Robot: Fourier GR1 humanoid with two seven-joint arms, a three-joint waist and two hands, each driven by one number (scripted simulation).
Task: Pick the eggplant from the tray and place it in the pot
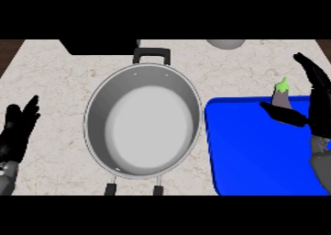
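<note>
Eggplant (281,95) lies on its side at the far edge of the blue tray (252,160), near the surface's right edge. The right hand (320,108) is spread wide beside it, thumb touching its base, fingers not closed. The pot (142,121) sits mid-surface. The left hand (15,131) rests open at the left edge.

Pale speckled marble-patterned counter (52,78) across the whole scene. Black boxy object (100,46) at far edge, left of centre, cut off. Grey rounded object (227,43) far right, partly shown. Dark wood strip (5,57) far left.
</note>
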